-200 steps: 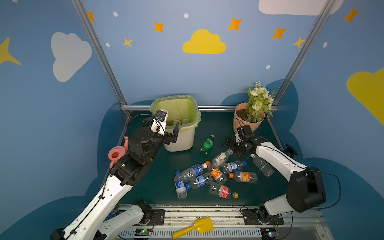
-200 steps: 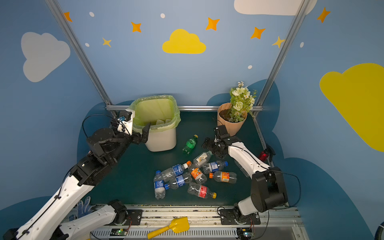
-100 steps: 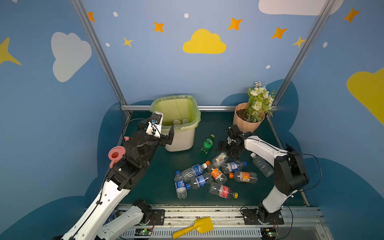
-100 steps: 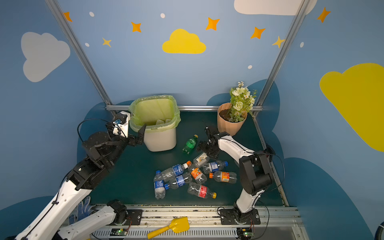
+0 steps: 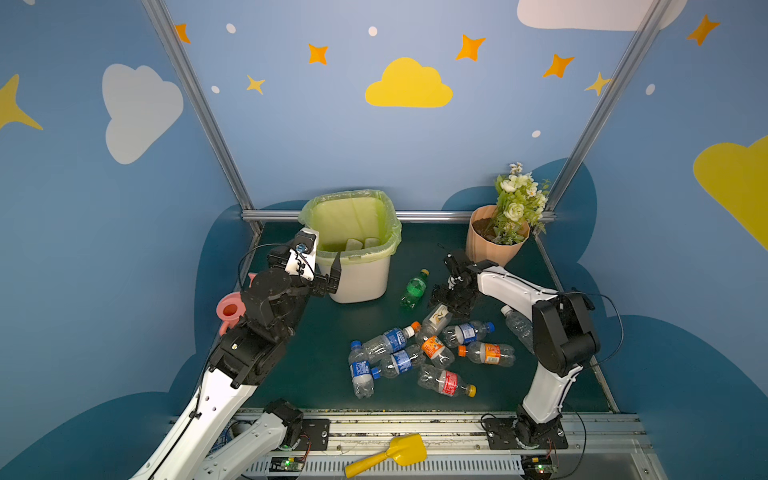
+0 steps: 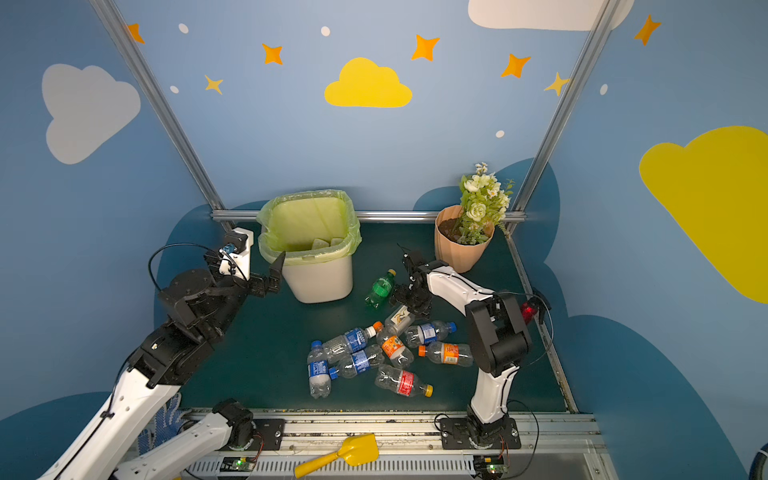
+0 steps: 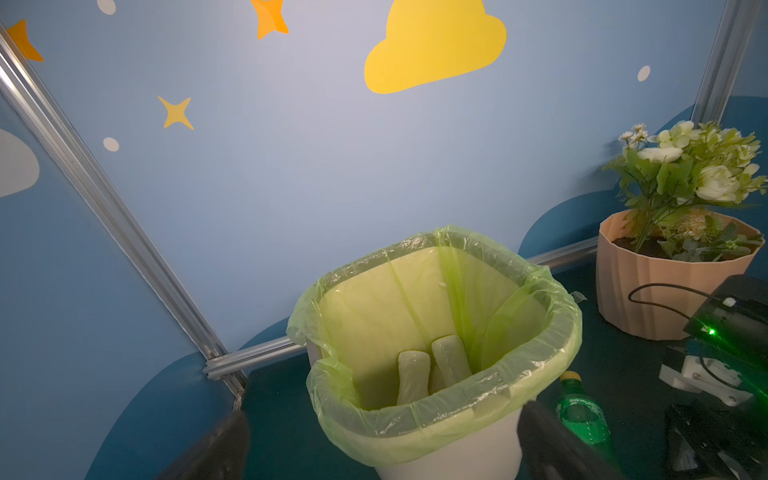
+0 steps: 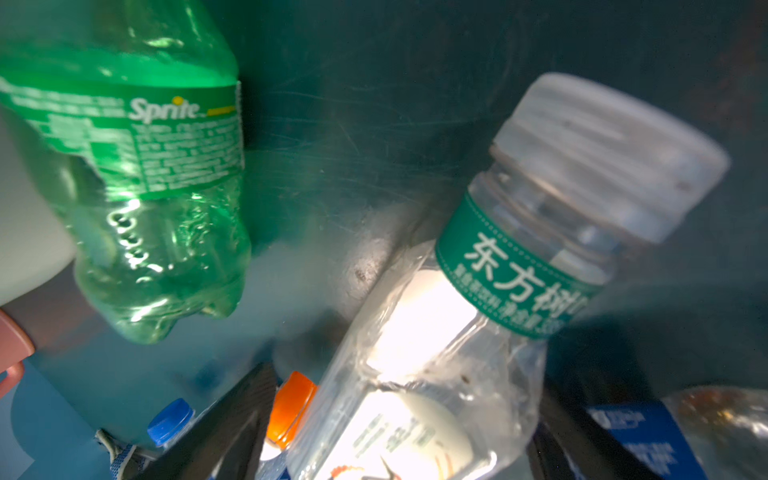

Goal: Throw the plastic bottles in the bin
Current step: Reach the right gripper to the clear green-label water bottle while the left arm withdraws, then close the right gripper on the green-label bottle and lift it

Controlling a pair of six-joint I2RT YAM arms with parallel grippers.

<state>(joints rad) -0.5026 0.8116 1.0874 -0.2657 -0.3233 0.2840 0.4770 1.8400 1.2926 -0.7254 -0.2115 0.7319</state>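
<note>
The bin (image 7: 478, 457) is smooth, off-white plastic with a slight sheen, lined with a thin, crinkled, translucent green film bag (image 7: 536, 328). A clear bottle (image 8: 415, 374) is glossy, creased thin plastic with a ribbed cap; a green bottle (image 8: 158, 241) is shiny and translucent. The tabletop (image 8: 374, 104) is matt dark green, finely scratched. The flower pot (image 7: 656, 291) looks matt and ribbed. The frame rails (image 5: 201, 108) are brushed metal.

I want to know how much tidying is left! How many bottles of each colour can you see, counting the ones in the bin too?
Blue-label bottles: 4
Orange-label bottles: 2
Red-label bottle: 1
Green bottle: 1
White-label bottle: 1
Clear bottle, no label showing: 1
White bottles inside the bin: 2
Total: 12
</note>
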